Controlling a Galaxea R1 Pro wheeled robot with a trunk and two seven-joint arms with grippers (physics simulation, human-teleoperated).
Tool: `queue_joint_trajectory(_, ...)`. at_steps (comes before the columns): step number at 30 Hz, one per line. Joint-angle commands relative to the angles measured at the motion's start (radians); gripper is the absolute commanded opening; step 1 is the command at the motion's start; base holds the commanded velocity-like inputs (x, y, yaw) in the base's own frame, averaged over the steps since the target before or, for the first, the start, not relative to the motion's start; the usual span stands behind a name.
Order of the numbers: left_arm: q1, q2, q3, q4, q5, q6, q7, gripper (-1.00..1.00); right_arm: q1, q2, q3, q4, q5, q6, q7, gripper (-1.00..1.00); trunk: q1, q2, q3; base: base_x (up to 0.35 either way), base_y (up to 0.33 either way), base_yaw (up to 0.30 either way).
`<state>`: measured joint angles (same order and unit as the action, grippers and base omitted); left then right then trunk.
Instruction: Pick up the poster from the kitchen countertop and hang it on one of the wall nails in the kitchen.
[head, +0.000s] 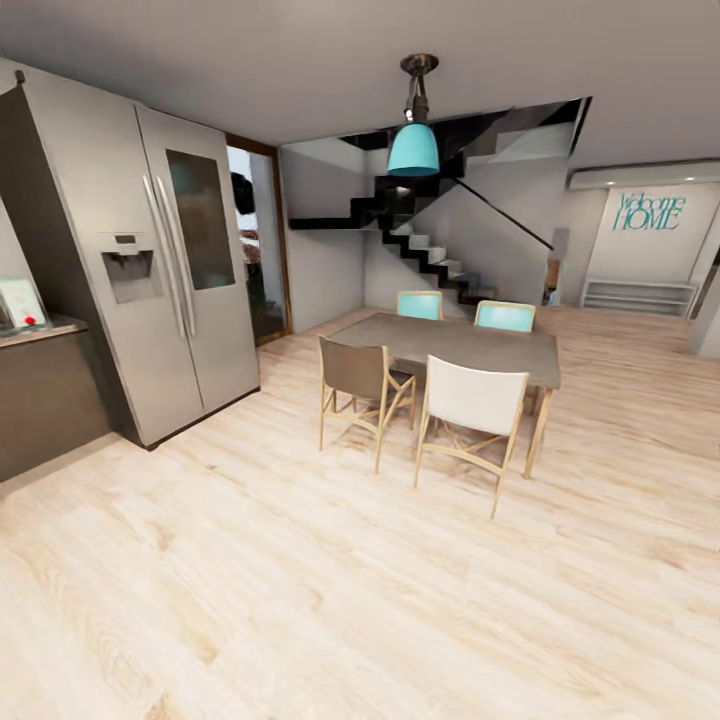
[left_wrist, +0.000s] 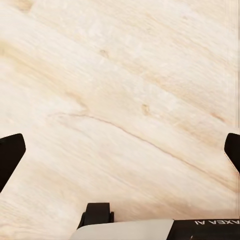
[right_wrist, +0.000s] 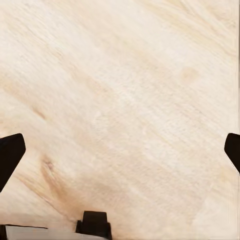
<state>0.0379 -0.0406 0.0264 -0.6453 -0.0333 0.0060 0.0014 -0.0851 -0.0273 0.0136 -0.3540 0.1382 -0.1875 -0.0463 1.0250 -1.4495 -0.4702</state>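
Right, we see an open room with pale wooden floor (head: 300, 600) across the whole near area. At far left stands a steel double-door fridge (head: 165, 270); just left of it we see the end of the kitchen countertop desk (head: 40, 330) over dark cabinet fronts, with a small pale object with a red spot (head: 22, 303) on it, too small to identify, so whether it is the poster can't be told. No wall nail can be made out here. Centre right stands a grey dining table (head: 460, 345) with four chairs: a brown one (head: 355, 375) and a white one (head: 472, 400) on the near side, two teal ones (head: 420, 304) on the far side. A teal pendant lamp (head: 413, 148) hangs above. Behind, a dark staircase (head: 430, 255) climbs, and teal "Welcome HOME" lettering (head: 648, 212) sits on the far right wall.

In the wrist views, the left pincer (left_wrist: 120, 150) and the right pincer (right_wrist: 120, 150) each show dark fingertips at opposite picture edges, spread wide, pinching nothing, over bare floor.
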Motion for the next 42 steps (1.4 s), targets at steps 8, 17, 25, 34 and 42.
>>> queue_joint_trajectory(8,0.0,-0.001,0.004,-0.002,-0.003,0.0,0.001,1.0,-0.001,0.005,0.002,0.015,0.025,-0.007,-0.011,1.0,0.0,0.0,-0.003,0.0,-0.137,0.151)
queue_joint_trajectory(17,0.0,-0.001,0.004,-0.002,-0.003,0.0,0.001,1.0,-0.001,0.006,0.002,0.015,0.026,-0.007,-0.013,1.0,0.0,0.0,-0.007,0.0,-0.006,0.271)
queue_joint_trajectory(25,0.0,-0.001,0.004,-0.002,-0.002,0.0,0.0,1.0,-0.001,0.006,0.002,0.015,0.026,-0.007,-0.014,1.0,0.0,0.0,-0.01,0.0,0.0,0.278)
queue_joint_trajectory(34,0.0,-0.001,0.004,-0.002,-0.002,0.0,0.001,1.0,-0.001,0.006,0.002,0.015,0.032,-0.007,-0.014,1.0,0.0,0.0,-0.014,0.0,0.0,0.278)
queue_joint_trajectory(42,0.0,-0.001,0.004,-0.002,-0.003,0.0,0.001,1.0,-0.001,0.006,0.002,0.015,0.032,-0.007,-0.014,1.0,0.0,0.0,-0.017,0.0,0.0,0.278)
